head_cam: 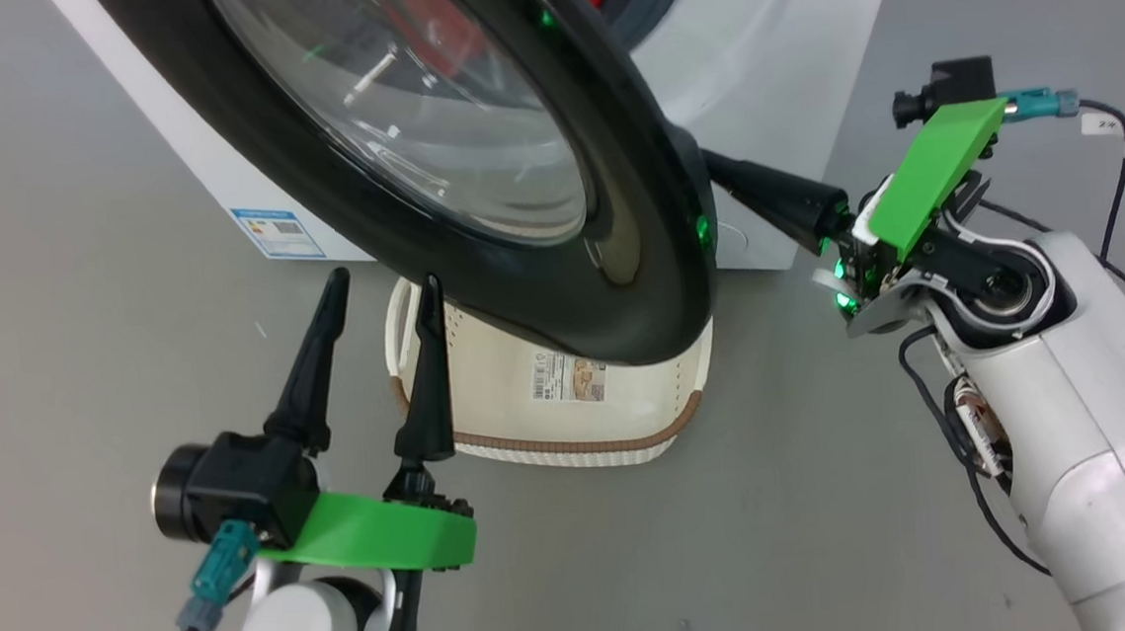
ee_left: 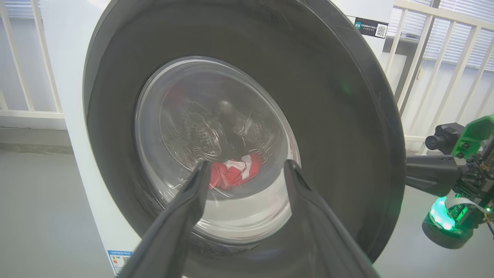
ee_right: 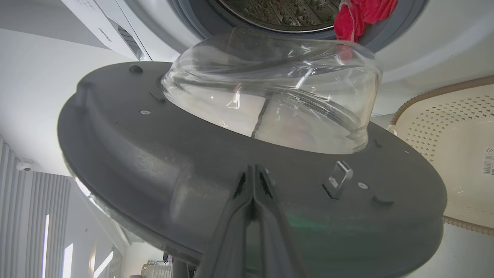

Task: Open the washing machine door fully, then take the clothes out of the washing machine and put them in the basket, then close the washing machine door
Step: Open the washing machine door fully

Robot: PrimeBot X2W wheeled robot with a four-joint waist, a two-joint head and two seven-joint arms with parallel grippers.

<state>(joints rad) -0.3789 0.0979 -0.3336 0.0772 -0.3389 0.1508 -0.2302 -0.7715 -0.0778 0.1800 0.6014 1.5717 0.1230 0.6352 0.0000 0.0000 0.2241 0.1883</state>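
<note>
The washing machine door stands partly swung out from the white washing machine, its black rim and glass bowl hanging over the basket. My right gripper is shut, and its joined fingertips touch the door's inner face near the rim, beside the latch hook. Red clothes hang at the drum's mouth and show through the glass. My left gripper is open and holds nothing, in front of the door's outer face, a little short of it.
The cream basket sits on the grey floor right before the machine, mostly under the door. A blue label marks the machine's lower corner. White railings stand behind the machine. Open floor lies to the left and right.
</note>
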